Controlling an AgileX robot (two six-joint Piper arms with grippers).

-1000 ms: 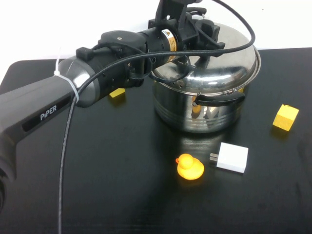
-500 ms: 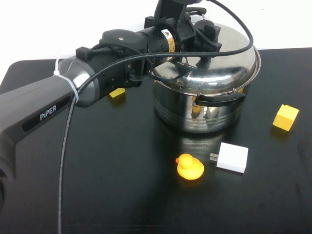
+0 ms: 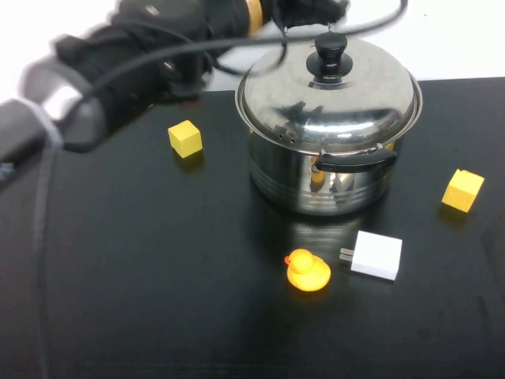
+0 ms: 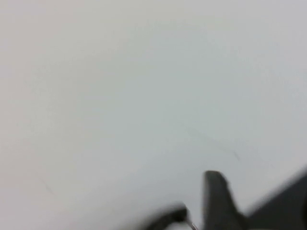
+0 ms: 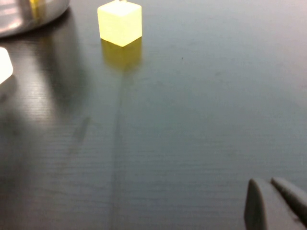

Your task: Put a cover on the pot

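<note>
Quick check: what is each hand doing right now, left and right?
Left hand: above the lid, behind its knob, holding nothing; about half open.
Right hand: low over the table, closed, empty.

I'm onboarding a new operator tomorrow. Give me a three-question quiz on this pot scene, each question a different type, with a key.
1. True or false: the lid sits on the pot.
2. Which lies nearest the rubber duck? A) the white charger B) the yellow cube left of the pot C) the yellow cube right of the pot
3. Fill in: the left gripper is up behind the pot, near the lid's black ____.

The right gripper rests low over the table, fingers together.

Key: 1 true; 2 A; 3 knob.
</note>
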